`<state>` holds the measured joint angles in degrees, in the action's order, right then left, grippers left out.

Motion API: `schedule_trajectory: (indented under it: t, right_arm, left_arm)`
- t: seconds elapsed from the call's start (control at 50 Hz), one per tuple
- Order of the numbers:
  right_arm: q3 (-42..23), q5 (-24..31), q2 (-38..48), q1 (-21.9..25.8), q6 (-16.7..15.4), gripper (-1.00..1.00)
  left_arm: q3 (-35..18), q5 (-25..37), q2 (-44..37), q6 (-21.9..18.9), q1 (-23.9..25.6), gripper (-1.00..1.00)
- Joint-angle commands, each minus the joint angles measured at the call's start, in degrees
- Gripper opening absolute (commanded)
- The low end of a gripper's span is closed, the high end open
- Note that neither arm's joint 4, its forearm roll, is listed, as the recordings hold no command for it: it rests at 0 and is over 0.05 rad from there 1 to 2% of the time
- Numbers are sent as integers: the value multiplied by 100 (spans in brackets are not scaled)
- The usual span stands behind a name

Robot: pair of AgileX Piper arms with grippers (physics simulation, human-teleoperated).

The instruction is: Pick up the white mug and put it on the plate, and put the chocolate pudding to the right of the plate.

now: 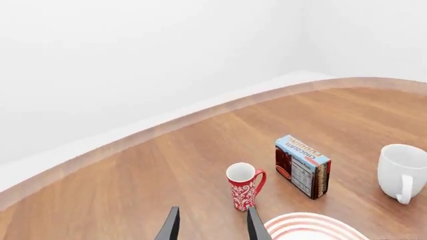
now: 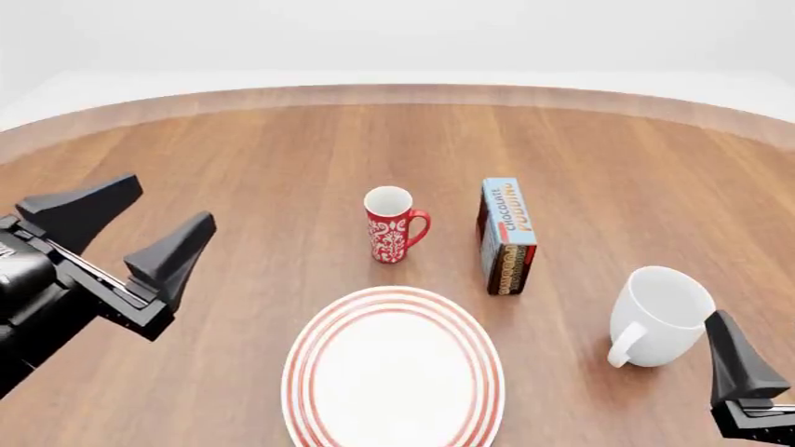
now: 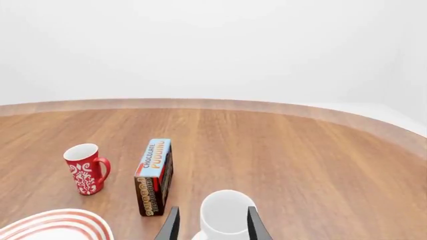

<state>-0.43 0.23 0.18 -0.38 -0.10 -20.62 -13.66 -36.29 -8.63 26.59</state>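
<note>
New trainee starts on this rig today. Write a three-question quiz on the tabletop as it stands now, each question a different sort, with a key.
1. True or false: the white mug already sits on the plate.
2. Which thing stands nearest the right end effector?
A. the red patterned mug
B. the white mug
C. the chocolate pudding
3. Fill in: in the front view, the chocolate pudding stands between the red patterned mug and the ____ mug.

Key:
1. False; it stands on the table, to the right of the plate.
2. B
3. white
</note>
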Motion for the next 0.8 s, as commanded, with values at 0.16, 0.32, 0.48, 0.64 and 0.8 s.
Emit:
schedule_trajectory:
  t: [0.16, 0.32, 0.48, 0.64, 0.8]
  right_arm:
    - [0, 2, 1, -1, 2, 100]
    - [0, 0, 0, 1, 0, 100]
    - [0, 0, 0, -1, 0, 100]
    - [0, 0, 0, 1, -2, 100]
    - [0, 1, 0, 2, 0, 100]
  left_arm:
    - [-393, -482, -994, -52, 540, 100]
    - [-586, -691, -1498, -64, 805, 100]
    - [-716, -854, -1867, -8, 996, 100]
    - [-929, -908, -2232, -15, 1225, 100]
    - [-1114, -923, -2501, -28, 1422, 100]
